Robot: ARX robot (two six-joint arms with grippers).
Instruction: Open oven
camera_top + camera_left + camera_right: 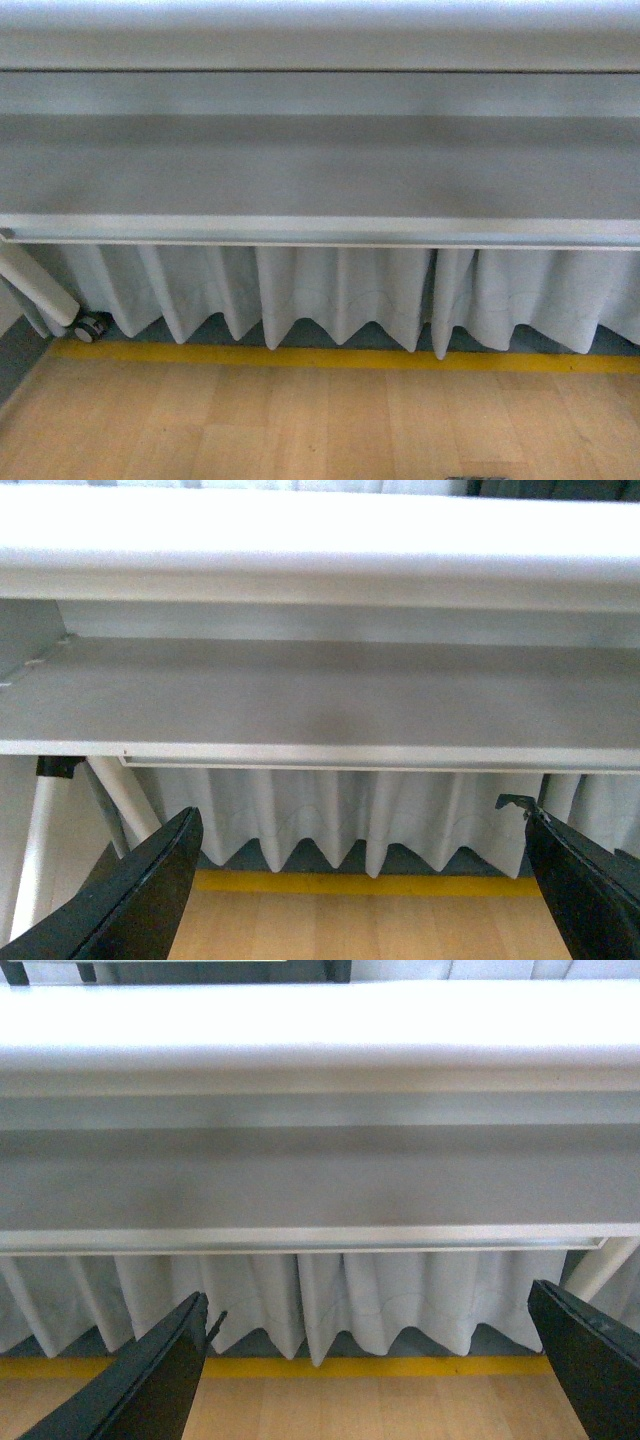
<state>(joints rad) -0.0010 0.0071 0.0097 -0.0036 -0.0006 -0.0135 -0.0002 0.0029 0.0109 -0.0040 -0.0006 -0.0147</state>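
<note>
Black fingers (150, 880) of your left gripper (360, 818) stand wide apart, released, nothing between them. Your right gripper (368, 1300) reads the same: spread, empty. All three views look low, at the grey front edge of the desk (320, 160). Beneath it hangs a white pleated curtain (340, 290); then a yellow floor line (340, 358) and a wood floor (300, 420). A caster (92, 327) sits beside a white leg (35, 285), far left. Where the oven sits you cannot tell from these views.
</note>
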